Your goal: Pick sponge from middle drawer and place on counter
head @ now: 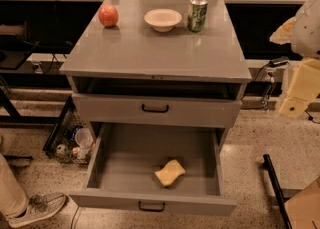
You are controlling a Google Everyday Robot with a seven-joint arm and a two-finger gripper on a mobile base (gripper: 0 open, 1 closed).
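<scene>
One sponge point(169, 172) lies on the floor of the open middle drawer point(125, 158), toward its front, long axis slanting front-left to back-right. My claw point(298, 93) hangs well apart, up and right, beyond the edge of the table point(150, 53); how it is set, I cannot tell.

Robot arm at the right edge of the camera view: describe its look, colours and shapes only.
The pale yellowish, blocky hand sits at the right edge, beside the grey metal cabinet. It is built of flat-sided, boxy pieces. Above it, the white arm shell is smooth and rounded, with a crumpled tan part on its cabinet side. No markings can be made out.
</scene>
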